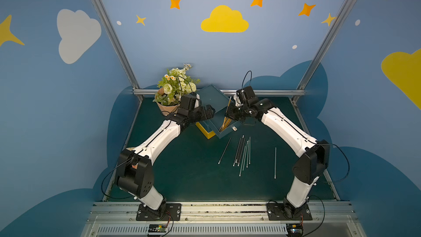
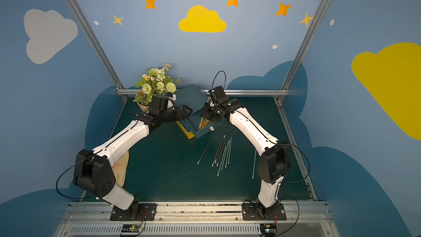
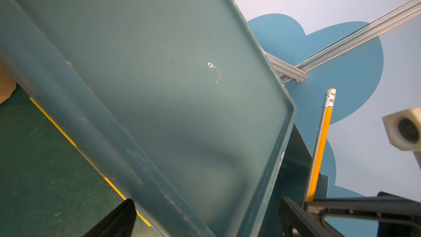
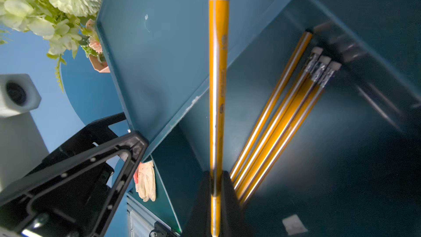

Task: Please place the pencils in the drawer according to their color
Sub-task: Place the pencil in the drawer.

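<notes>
Pinching a yellow pencil [image 4: 217, 87], the right fingers [image 4: 230, 201] hang it over the open drawer [image 4: 341, 156], slightly skewed from four yellow pencils [image 4: 280, 119] inside; left fingers [image 4: 126, 169], spread I can't tell

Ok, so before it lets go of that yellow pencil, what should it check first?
1. Grip: the right gripper is shut on the yellow pencil: ok.
2. Colour match: the open drawer holds only four yellow pencils: ok.
3. Pencil lowered flat: it stands tilted, with the eraser end raised beside the cabinet top: not ok.
4. Tip inside the drawer walls: the fingers hide it: cannot tell.
5. Left gripper steadying the cabinet: it is close, but contact is unclear: cannot tell.
6. Sorting finished: black and grey-green pencils lie on the table: not ok.
</notes>
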You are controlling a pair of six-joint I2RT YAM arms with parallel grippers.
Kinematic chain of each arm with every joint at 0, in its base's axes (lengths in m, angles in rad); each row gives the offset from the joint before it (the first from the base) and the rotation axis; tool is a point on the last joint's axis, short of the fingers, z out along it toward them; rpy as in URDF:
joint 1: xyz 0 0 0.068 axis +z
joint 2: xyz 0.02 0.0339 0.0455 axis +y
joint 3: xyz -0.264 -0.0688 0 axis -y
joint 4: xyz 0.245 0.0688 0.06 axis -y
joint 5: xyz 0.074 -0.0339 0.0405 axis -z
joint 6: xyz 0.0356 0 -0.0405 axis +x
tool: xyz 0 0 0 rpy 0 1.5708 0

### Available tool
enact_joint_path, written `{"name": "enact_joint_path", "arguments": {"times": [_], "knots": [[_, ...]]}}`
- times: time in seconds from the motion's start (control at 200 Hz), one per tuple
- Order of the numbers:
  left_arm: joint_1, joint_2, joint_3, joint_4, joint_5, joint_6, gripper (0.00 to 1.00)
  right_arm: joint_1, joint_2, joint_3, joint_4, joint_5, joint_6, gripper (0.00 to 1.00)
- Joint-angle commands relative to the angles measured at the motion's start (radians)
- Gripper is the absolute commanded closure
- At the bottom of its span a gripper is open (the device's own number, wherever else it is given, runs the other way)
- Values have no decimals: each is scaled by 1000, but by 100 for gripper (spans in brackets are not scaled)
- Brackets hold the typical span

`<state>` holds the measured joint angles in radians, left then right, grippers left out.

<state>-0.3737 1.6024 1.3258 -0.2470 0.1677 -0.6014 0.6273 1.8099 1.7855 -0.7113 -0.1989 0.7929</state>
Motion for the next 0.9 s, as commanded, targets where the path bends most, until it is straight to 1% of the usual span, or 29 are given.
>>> {"name": "enact_joint_path", "arguments": {"times": [0.0, 0.165, 0.27, 0.335, 0.405, 0.471, 0.686, 0.896], "knots": [[1, -29, 8, -5, -4, 15, 0, 21, 9, -4, 29, -8, 18, 100], [1, -33, 6, -3, -5, 11, 0, 33, 11, -19, 30, -19, 31, 100], [3, -36, 6, -3, -10, 8, 0, 39, 6, -31, 35, -22, 32, 93], [4, -39, 6, -1, -11, 8, 0, 40, 3, -32, 35, -23, 31, 87], [4, -39, 8, -1, -11, 8, 0, 40, -1, -29, 35, -25, 30, 78], [4, -38, 10, -1, -11, 8, 0, 40, -7, -28, 32, -23, 29, 75], [4, -36, 22, -6, -14, 12, 0, 34, -44, -20, 33, -30, 26, 72], [14, -36, 43, -12, -38, 28, 0, 12, -135, -52, 28, -24, 8, 71]]}}
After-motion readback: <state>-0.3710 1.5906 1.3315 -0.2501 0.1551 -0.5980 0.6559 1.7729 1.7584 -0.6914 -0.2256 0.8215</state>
